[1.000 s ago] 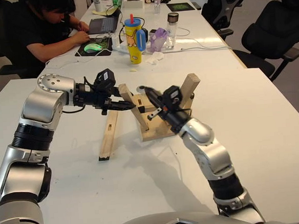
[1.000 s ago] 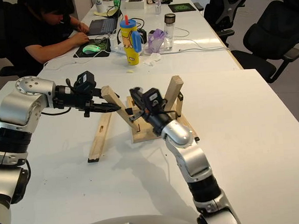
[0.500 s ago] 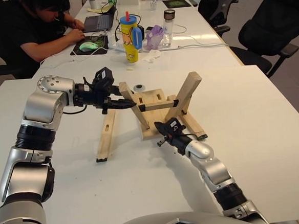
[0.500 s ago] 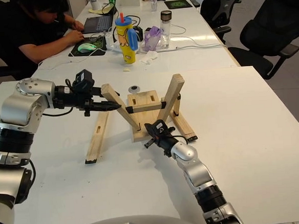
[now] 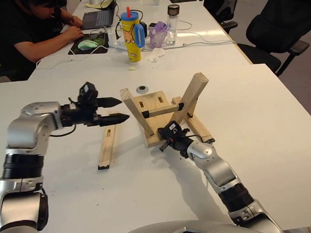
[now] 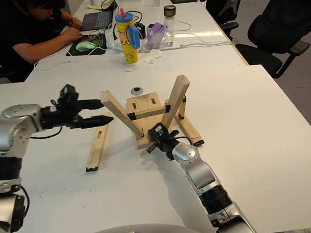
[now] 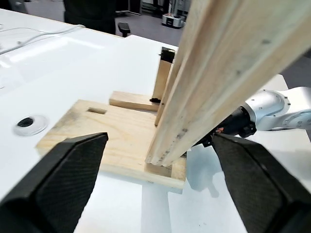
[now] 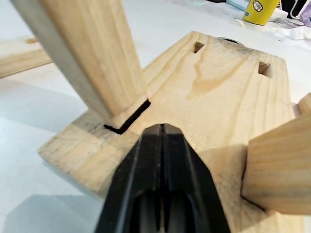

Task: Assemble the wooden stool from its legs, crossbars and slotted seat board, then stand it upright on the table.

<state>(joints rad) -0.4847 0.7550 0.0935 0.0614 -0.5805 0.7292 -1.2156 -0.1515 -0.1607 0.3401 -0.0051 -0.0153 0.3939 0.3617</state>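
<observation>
Wooden seat board (image 5: pixel 153 102) flat on table (image 5: pixel 267 108) | left end effector (image 5: pixel 124 109) spread

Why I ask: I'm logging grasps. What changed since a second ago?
The left gripper came off the slanted pale wooden leg and drew back leftward, open. The right gripper dropped from the crossbar to the slotted wooden seat board's near edge, shut. Everything else stayed put.

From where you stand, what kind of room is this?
Most likely a shared office or lab workspace: long white tables set end to end, black office chairs alongside, and a laptop and yellow cup on the far table.
</observation>
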